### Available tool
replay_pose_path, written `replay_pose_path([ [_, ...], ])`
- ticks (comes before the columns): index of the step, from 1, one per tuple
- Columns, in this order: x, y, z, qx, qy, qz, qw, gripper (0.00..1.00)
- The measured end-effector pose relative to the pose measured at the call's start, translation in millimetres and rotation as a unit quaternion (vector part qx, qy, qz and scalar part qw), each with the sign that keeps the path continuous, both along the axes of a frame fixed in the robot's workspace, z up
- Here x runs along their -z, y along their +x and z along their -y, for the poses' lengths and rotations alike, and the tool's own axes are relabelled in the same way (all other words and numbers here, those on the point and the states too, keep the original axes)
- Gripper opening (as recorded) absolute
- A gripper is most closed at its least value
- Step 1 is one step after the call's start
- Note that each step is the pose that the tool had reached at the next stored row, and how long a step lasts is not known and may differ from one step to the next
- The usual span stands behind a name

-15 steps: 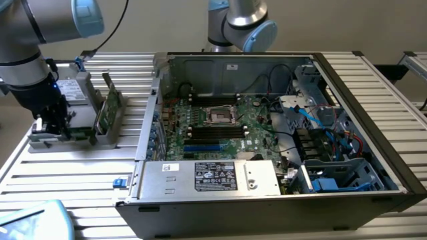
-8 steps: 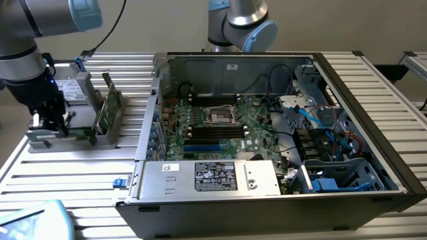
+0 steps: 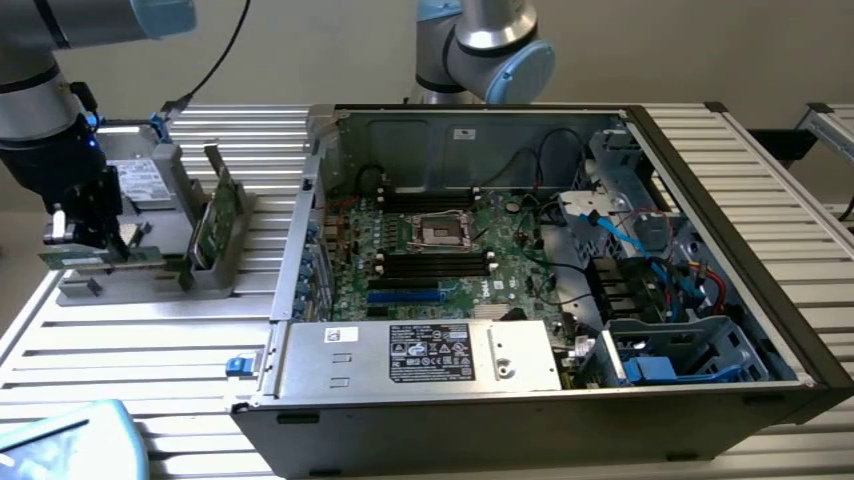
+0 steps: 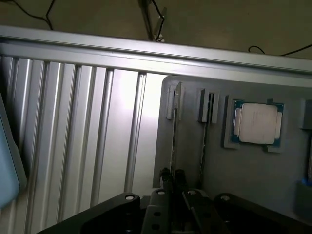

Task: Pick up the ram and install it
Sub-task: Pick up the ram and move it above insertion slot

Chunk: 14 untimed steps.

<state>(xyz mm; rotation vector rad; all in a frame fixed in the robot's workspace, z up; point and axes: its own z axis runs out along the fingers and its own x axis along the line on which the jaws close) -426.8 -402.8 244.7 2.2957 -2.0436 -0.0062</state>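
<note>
At the table's (image 3: 160,370) edge on the exterior view's left, the gripper (image 4: 172,175) is holding the ram (image 4: 173,131). The ram is on edge just above the grey tray (image 4: 263,180), near the processor chip (image 4: 257,123)

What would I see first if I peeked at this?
The open black computer case sits in the middle, its green motherboard packed with slots and wires. At the exterior view's left, the robot's black gripper hangs over a grey tray, holding the slim dark green ram stick.
</note>
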Motion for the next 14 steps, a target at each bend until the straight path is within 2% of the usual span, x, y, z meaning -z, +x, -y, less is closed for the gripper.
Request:
replay_pose_path([
  [5, -10.6, 0.5, 0.0, 0.0, 0.0004, 0.0, 1.0, 0.14],
  [11, -36.9, 4.1, 0.9, 0.0, 0.0007, 0.0, 1.0, 0.14],
  [14, -46.7, 12.4, 3.4, 0.0, 0.0027, 0.0001, 1.0, 0.14],
])
